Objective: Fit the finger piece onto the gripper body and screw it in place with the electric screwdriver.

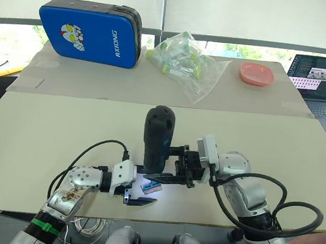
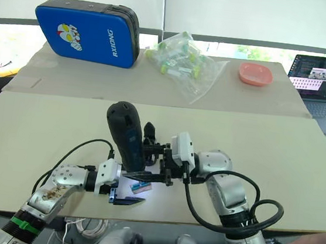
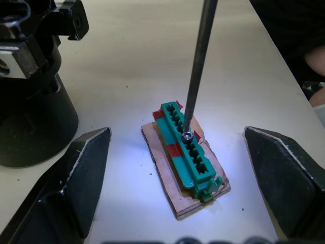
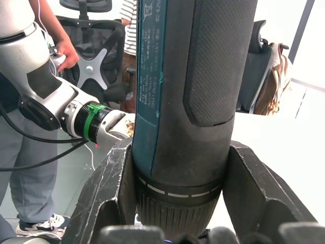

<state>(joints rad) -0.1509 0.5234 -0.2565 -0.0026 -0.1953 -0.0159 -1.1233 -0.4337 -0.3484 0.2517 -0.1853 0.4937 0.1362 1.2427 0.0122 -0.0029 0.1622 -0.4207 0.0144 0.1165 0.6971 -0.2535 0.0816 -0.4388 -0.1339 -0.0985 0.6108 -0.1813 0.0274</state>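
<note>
With bit tip seated on a screw [image 3: 187, 135] in the green block [image 3: 189, 155] on the worktop [image 1: 43, 138], right tool [image 1: 172, 167] clenched around upright screwdriver [image 1: 157, 138], left tool [image 1: 137, 191] released astride block: risks tilting off, knocking screw loose.

Blue case [image 1: 89, 32], pink dish [image 1: 257, 74], laptop [image 1: 324, 78]
</note>
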